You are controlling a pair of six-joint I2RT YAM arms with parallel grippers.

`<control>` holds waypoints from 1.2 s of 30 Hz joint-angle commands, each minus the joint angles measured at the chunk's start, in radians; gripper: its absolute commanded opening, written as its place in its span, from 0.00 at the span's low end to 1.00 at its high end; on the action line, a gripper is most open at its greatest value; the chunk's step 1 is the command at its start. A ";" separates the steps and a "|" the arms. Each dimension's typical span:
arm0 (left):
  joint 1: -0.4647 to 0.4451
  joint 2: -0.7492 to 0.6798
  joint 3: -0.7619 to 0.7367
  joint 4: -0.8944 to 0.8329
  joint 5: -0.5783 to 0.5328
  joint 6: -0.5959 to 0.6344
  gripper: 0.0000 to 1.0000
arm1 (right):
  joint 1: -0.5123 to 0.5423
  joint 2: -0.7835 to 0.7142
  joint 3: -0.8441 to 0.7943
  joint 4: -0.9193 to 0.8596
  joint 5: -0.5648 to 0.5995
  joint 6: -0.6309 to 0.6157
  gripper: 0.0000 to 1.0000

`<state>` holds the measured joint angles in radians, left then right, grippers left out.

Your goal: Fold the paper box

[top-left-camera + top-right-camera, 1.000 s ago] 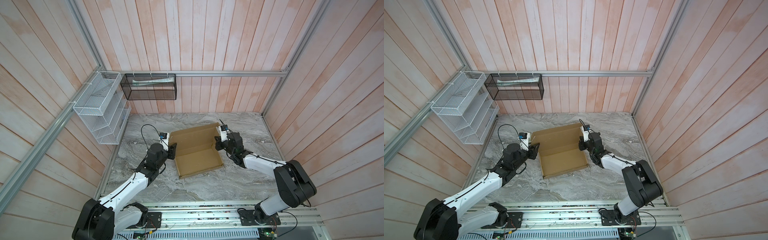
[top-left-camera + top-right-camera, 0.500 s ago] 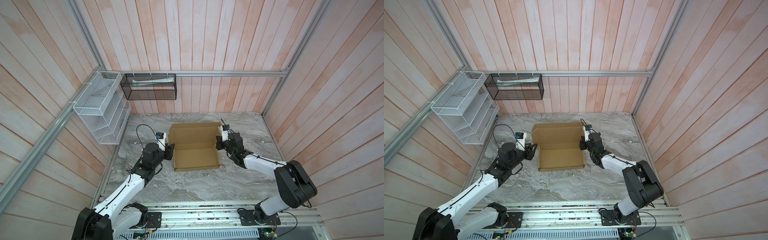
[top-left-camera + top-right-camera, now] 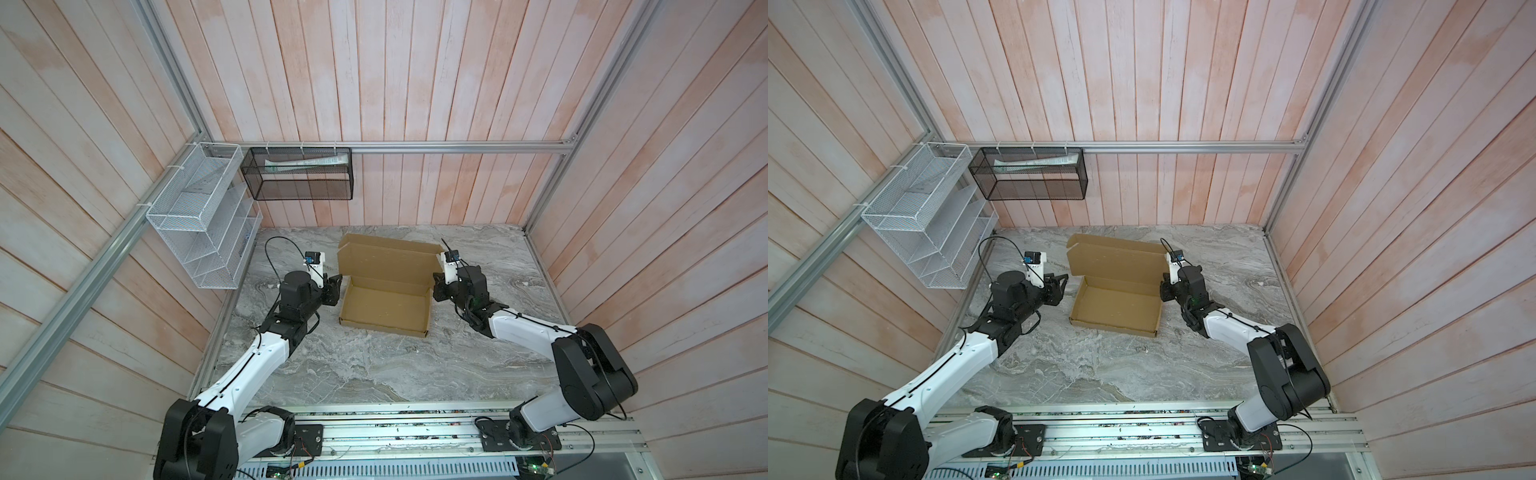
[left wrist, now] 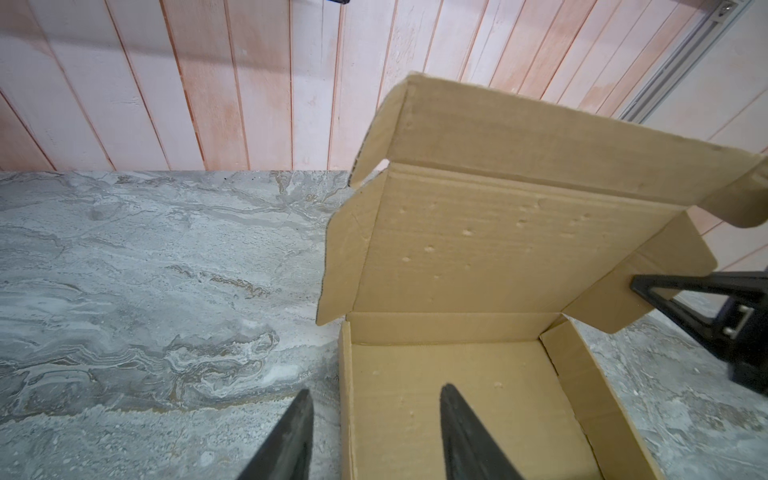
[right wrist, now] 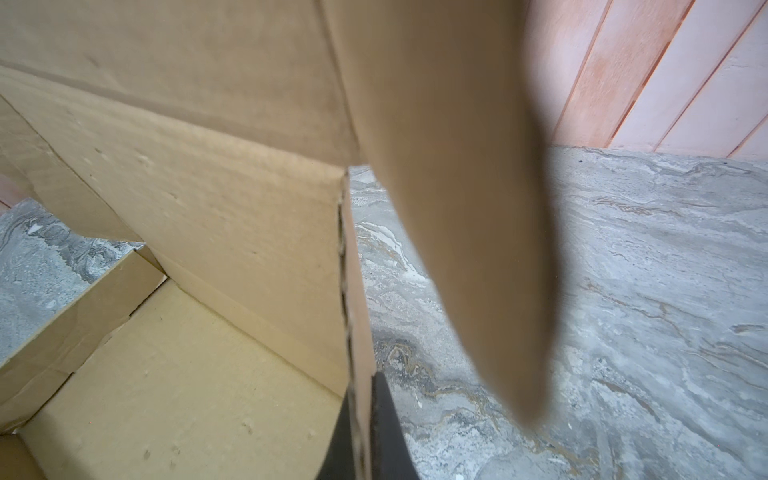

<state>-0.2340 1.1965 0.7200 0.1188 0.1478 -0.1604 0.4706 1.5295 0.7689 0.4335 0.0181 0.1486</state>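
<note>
The paper box (image 3: 384,305) (image 3: 1117,305) stands on the marble table as a shallow tan tray, its lid raised at the back. My left gripper (image 3: 337,286) (image 3: 1061,284) is open at the box's left wall. In the left wrist view its fingers straddle that wall (image 4: 376,390), one over the marble, one over the tray floor (image 4: 478,415). My right gripper (image 3: 434,291) (image 3: 1163,291) is shut on the lid's right side flap, whose edge runs between its fingers (image 5: 361,390). A blurred lid tab (image 5: 457,208) hangs close to the right wrist camera.
A white wire rack (image 3: 199,220) hangs on the left wall and a black mesh basket (image 3: 299,174) on the back wall, both above the table (image 3: 374,374). Wooden walls close in the table on three sides.
The box has turned clockwise, from tilted to slightly past square, held by the right gripper. My left gripper has drawn back to the left wall and opened a little wider.
</note>
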 commanded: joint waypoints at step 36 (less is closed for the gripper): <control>0.157 0.421 0.213 0.270 0.398 0.107 0.27 | 0.003 0.046 0.081 -0.057 -0.102 -0.075 0.01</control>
<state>-0.0795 1.6123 0.9535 0.3824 0.5278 -0.0467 0.4706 1.5528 0.8192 0.3885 -0.0681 0.0746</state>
